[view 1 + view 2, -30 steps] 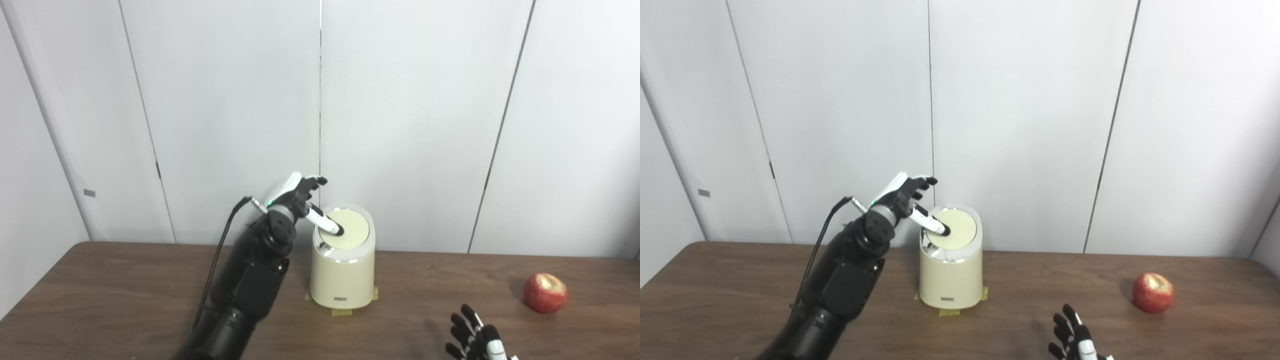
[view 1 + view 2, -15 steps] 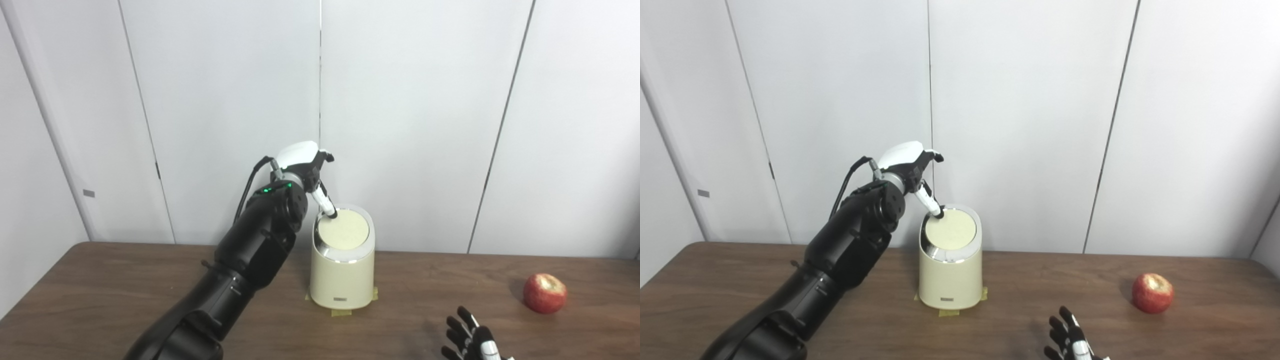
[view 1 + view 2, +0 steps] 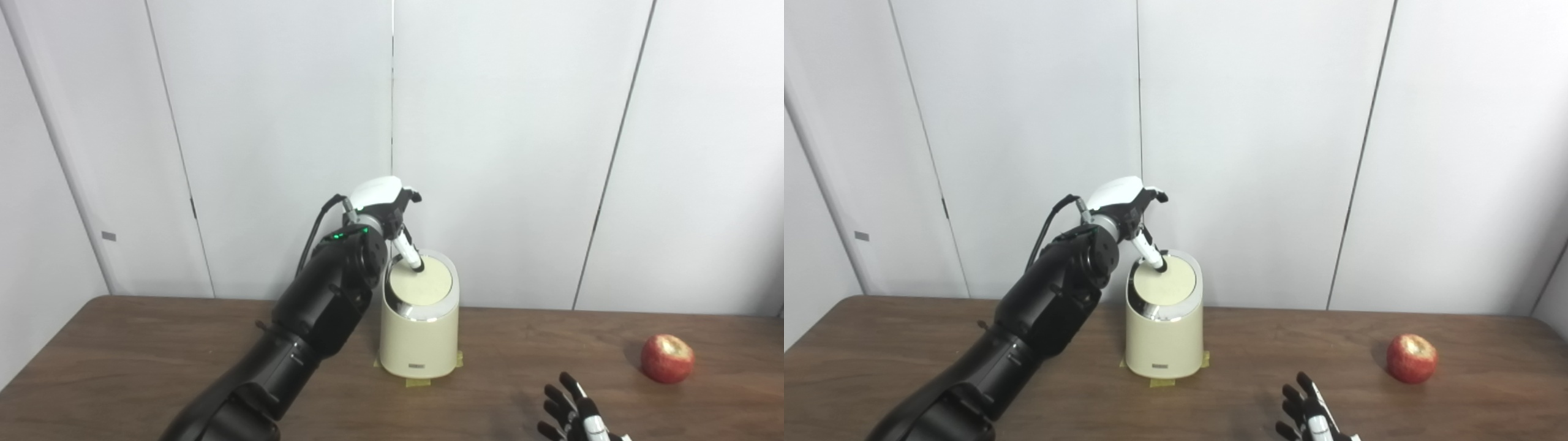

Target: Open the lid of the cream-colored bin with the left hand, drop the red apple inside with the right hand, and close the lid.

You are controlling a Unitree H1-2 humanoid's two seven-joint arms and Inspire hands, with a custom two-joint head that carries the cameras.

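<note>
Item 1, cream-colored bin (image 3: 419,334): upright on the wooden table (image 3: 122,355), near its back edge, close to the white wall panels (image 3: 514,122). Strips of tape (image 3: 416,383) show at its base. Its lid (image 3: 421,285) lies flat within the shiny rim; no opening is visible, so the bin reads as closed.

Item 2, left hand (image 3: 1127,205): raised above the bin's back-left edge, wrist high, one finger (image 3: 1151,256) extended downward with its dark tip on the rear part of the lid. The other fingers look curled in under the white shell, though the view there is too small to be sure. It holds nothing. A second ago this hand sat lower and to the left, with the finger laid across the middle of the lid; half a second ago it had risen and the tip stood at the lid's far-left edge; now the tip has shifted slightly toward the lid's rear centre. Judged meaning: the hand is seeking the press point, and the opening step is under way but not done.

Item 3, red apple (image 3: 667,359): on the table at far right, well apart from the bin, untouched.

Item 4, right hand (image 3: 576,413): at the bottom edge, fingers spread, empty, well short of the apple and waiting; barely changed over the last second.
</note>
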